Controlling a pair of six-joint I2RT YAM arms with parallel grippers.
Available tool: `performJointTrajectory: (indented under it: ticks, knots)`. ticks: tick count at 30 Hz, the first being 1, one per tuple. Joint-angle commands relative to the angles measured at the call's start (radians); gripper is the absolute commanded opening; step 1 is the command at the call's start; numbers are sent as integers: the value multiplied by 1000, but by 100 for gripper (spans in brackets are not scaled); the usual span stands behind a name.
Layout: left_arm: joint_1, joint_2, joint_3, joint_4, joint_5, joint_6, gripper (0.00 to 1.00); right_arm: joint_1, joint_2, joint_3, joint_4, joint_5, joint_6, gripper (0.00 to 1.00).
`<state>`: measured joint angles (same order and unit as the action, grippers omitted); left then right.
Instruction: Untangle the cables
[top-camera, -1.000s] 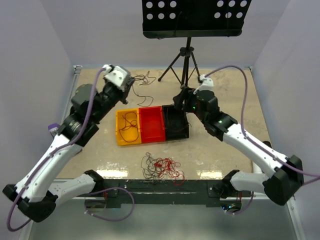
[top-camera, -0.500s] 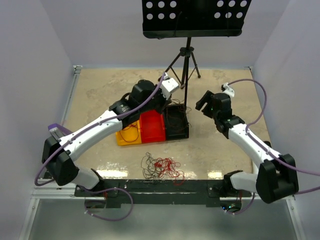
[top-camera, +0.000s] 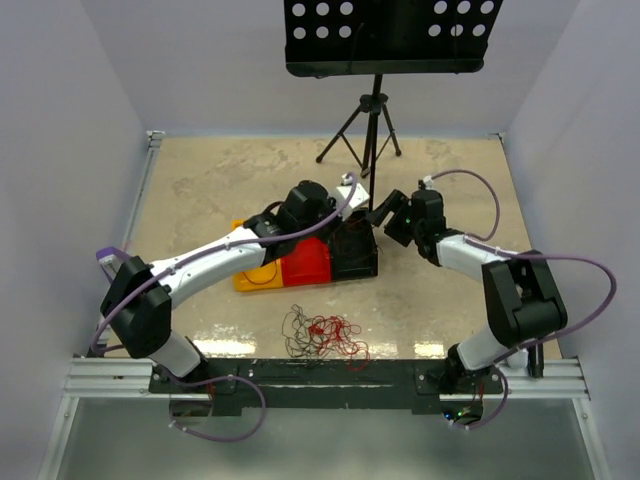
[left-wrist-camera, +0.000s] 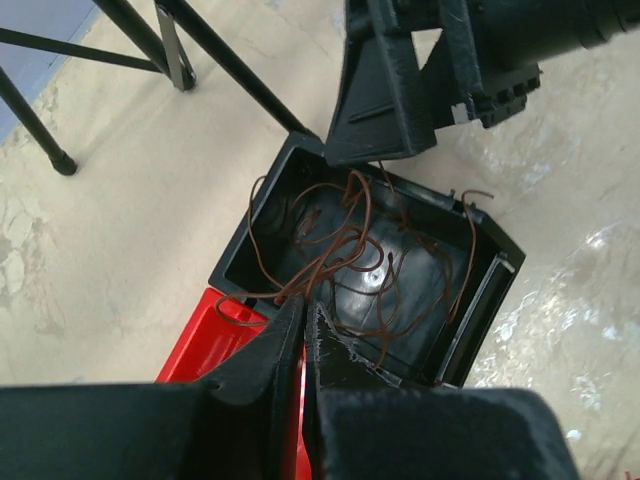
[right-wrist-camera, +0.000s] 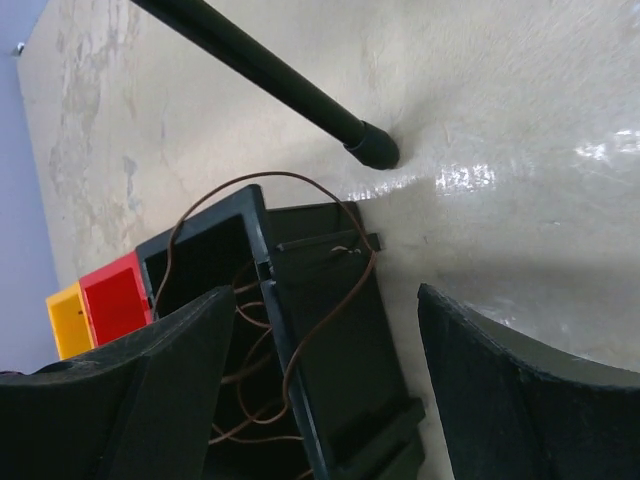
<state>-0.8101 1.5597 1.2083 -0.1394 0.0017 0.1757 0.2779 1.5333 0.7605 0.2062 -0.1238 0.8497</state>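
A fist-sized tangle of red and dark cables (top-camera: 325, 333) lies on the table near the front edge. Several brown cables (left-wrist-camera: 360, 260) are coiled in the black bin (top-camera: 372, 264), and one loop (right-wrist-camera: 330, 290) hangs over its wall. My left gripper (left-wrist-camera: 303, 300) hovers over the bin's far left corner. Its jaws are almost together, with a brown strand running into their tips. My right gripper (right-wrist-camera: 330, 400) is open above the bin's right wall (right-wrist-camera: 262, 270), with nothing between its fingers. It also shows as black fingers (left-wrist-camera: 380, 100) in the left wrist view.
A red bin (top-camera: 305, 262) and a yellow bin (top-camera: 250, 275) stand in a row left of the black one. A music stand's tripod (top-camera: 372, 120) stands behind the bins, and one leg's foot (right-wrist-camera: 372, 145) is close to the black bin's far corner.
My left arm moved down and to the right, to above the black bin, bringing a brown cable. My right gripper pulled away to the right, then returned beside the bin.
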Motion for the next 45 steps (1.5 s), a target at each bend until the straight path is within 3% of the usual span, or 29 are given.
performJointTrajectory:
  ticks: [1,5,7,10,12,23,34,39,45]
  knots:
    - [-52,10,-44,83,-77,96,8,-11,82,-13,136,-108,61,77]
    - [-92,33,-47,93,-98,134,8,-19,116,-30,209,-123,98,69]
    - [-103,45,-47,96,-104,145,8,-20,120,-30,220,-120,103,60]
    - [-107,65,-55,106,-112,159,8,-20,105,-27,216,-103,100,33]
    - [-110,71,-65,109,-115,169,8,-20,93,-26,206,-94,89,29]
    - [-130,144,-90,124,-137,208,8,-20,34,-104,206,-76,43,45]
    - [-136,273,14,103,-187,199,0,-20,18,-90,199,-37,29,44]
    - [-136,264,-15,123,-195,211,0,-22,-4,-96,190,-28,15,52]
    - [-136,238,-67,158,-177,237,1,-37,-50,-108,168,12,12,52]
